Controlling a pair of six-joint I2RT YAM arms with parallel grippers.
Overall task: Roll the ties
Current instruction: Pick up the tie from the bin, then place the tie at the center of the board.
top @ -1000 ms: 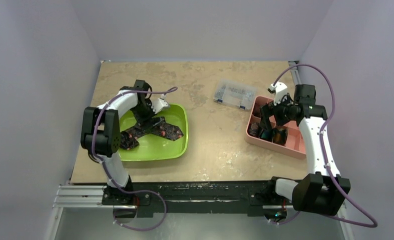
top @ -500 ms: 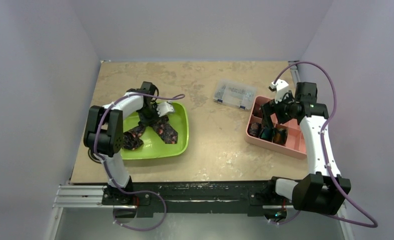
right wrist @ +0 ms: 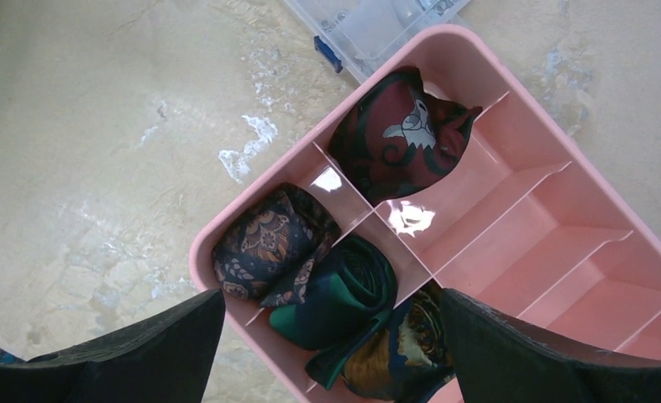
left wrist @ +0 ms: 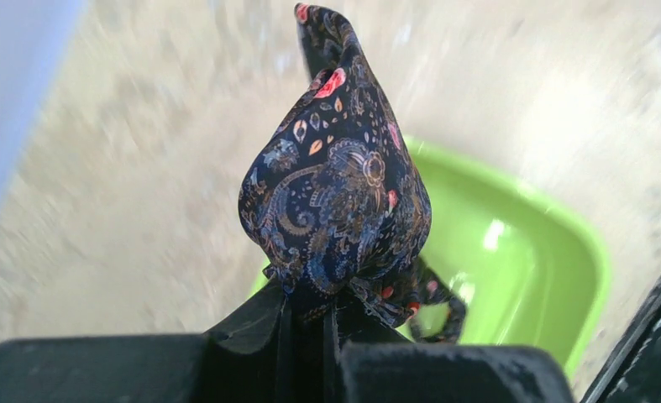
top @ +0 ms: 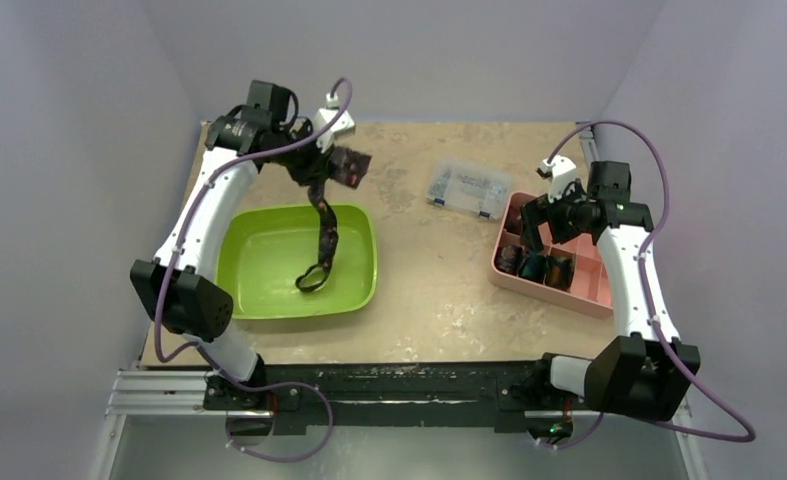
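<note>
You are clenching the left gripper [left wrist: 308, 323] on the black paisley fabric necktie with red-pink dots [top: 325, 232]. It is hanging unrolled, and its tail is trailing into the lime-green plastic tray [top: 254, 290] by the table's left edge. Several rolled ties [right wrist: 348, 294] are already sitting in the pink divided tray [top: 594, 292] at the right edge, under your right gripper [right wrist: 333, 348] with jaws spread. The clear plastic box [top: 466, 187] is blocking nothing.

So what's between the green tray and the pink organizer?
Only bare tabletop, seen in the top view; the clear parts box sits just behind that stretch.
</note>
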